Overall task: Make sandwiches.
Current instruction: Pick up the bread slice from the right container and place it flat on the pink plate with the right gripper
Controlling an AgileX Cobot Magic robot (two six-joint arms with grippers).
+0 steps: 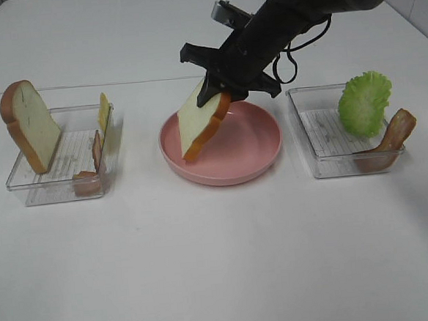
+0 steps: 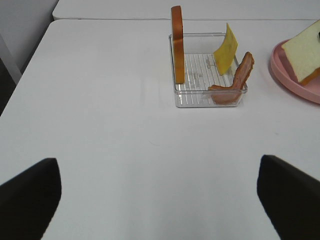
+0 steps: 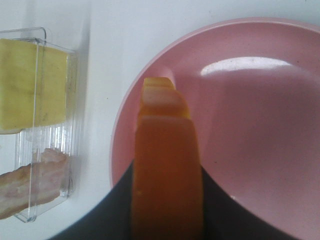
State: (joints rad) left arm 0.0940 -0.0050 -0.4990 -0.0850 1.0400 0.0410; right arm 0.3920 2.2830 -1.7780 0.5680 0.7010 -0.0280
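Placing our first bread slice [image 1: 196, 121]
Right jaws pinch it, plate [image 1: 257, 143] beneath; left jaws spread; next we lower, release.

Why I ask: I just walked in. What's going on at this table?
The right gripper is shut on a bread slice, gripping its crust edge and holding it tilted over the pink plate; whether its lower corner touches the plate is unclear. The left gripper hangs open, holding nothing. The left tray holds a second bread slice, a cheese slice and a meat strip. The right tray holds a lettuce leaf and a second meat strip.
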